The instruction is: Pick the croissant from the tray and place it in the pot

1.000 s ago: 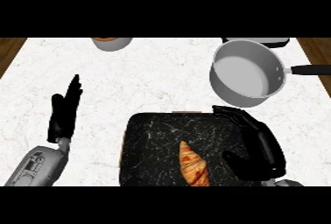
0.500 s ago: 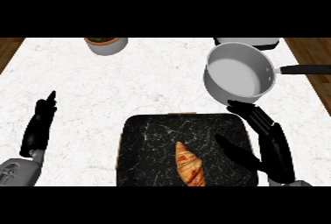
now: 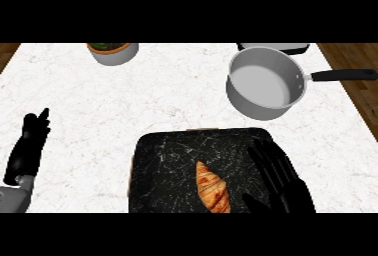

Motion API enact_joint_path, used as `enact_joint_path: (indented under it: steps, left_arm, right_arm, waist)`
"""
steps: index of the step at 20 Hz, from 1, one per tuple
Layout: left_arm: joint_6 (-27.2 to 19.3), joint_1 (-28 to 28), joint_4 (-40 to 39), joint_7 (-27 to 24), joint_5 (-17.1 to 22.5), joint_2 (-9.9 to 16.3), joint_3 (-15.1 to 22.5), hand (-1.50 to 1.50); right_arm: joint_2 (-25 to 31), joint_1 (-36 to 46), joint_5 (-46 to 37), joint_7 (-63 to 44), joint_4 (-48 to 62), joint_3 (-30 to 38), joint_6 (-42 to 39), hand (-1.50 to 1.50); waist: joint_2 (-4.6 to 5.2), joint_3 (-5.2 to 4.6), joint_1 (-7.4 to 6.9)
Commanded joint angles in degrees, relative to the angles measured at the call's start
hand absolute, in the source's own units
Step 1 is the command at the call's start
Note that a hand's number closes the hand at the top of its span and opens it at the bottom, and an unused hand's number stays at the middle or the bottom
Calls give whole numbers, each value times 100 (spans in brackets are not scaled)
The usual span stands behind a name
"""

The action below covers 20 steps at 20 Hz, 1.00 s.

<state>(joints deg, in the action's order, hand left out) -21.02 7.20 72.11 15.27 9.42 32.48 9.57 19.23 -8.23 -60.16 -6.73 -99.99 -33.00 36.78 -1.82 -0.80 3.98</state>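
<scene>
Head view gives you a white bench (image 3: pixel 148 107) with bare room left of the black tray (image 3: pixel 170 155). The pot (image 3: pixel 263 85) sits far right. Your right hand (image 3: pixel 284 182), fingers straight, hovers just right of the croissant (image 3: pixel 212 187) on the tray; the left hand (image 3: pixel 26 147) rests open.

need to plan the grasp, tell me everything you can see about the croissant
The croissant is golden-brown with darker ridged bands, long and tapered at both ends. It lies flat on the black tray, lengthwise, its upper tip tilted slightly left, in the tray's lower middle. Only the tray touches it. The right robot hand is open over the tray just to its right, apart from it.
</scene>
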Motion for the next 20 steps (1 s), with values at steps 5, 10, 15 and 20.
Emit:
enact_joint_path:
  steps: [5,10,15,20]
  left_arm:
    - [40,-99,176,89,28,154,-76,0]
    - [75,-144,419,159,27,79,45,0]
    - [248,-123,479,112,82,175,-22,0]
    - [189,-46,592,289,-14,136,0,0]
  right_arm:
    - [-511,-742,-2332,-1833,-287,-381,-1626,-150]
    - [-1141,-1239,-3225,-2991,-464,-1024,-3203,-150]
    - [-1893,-1194,-4261,-4494,-701,-2022,-4776,-150]
    - [-1910,-830,-4143,-6217,-1076,-3143,-5897,-150]
  waist:
    - [33,-15,-6]
    - [78,9,-159]
    - [145,47,-353]
    - [182,68,-404]
